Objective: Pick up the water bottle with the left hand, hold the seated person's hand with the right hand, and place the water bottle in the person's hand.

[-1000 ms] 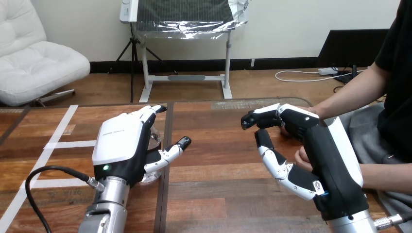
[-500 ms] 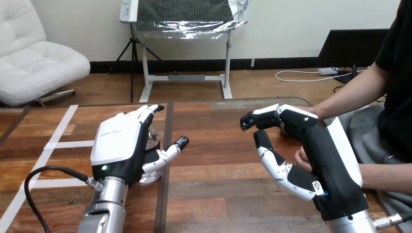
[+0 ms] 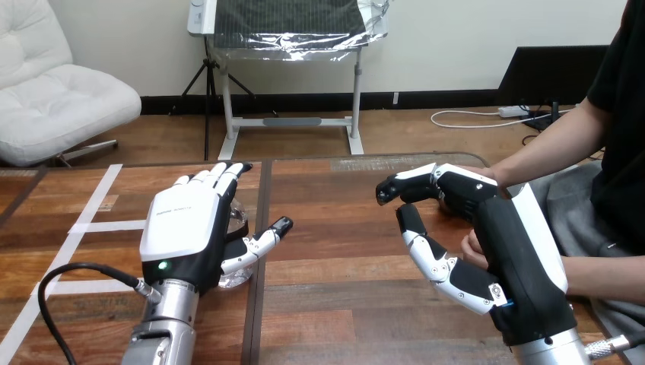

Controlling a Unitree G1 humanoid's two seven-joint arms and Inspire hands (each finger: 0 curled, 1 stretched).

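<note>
Leftward has crept the left hand [image 3: 186, 228], fingers straight over the ungrasped water bottle [image 3: 239, 219]; opening further comes next. The right hand [image 3: 517, 251] holds nothing.

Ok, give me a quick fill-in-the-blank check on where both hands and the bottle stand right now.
1. The left hand is over the water bottle with its fingers ____, not curled round it.
2. The bottle's base rests on the wooden ____.
3. The right hand is beside the person's hand, at the view's ____ side.
Missing words: straight; table; right.
</note>
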